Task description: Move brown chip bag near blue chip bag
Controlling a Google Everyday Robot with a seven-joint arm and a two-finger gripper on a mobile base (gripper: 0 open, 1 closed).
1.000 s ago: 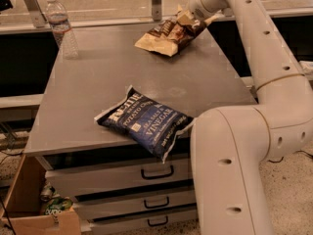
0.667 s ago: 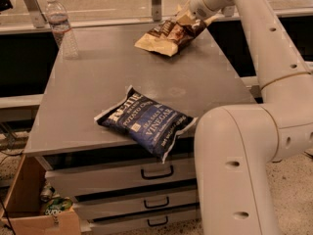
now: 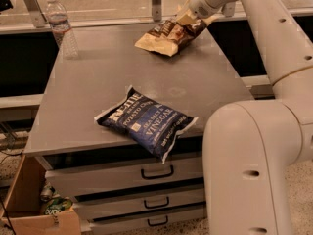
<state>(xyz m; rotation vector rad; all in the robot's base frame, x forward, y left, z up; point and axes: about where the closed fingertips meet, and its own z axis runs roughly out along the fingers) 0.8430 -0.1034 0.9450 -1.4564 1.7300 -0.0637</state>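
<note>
Gripping brown chip bag [image 3: 164, 35] by right end (far table [image 3: 98, 82] edge): gripper [image 3: 190, 18]; blue chip bag [image 3: 146, 121] well apart.

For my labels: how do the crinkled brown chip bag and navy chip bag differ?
The crinkled brown chip bag is smaller than the navy chip bag. The brown one lies at the table's far edge, claw at its right end; the navy one overhangs the front edge.

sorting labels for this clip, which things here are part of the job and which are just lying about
Job: brown chip bag, far on the table; blue chip bag, near edge; tool, at the brown bag's far right end.
Lying about: water bottle, far left corner; cardboard box, on the floor.
</note>
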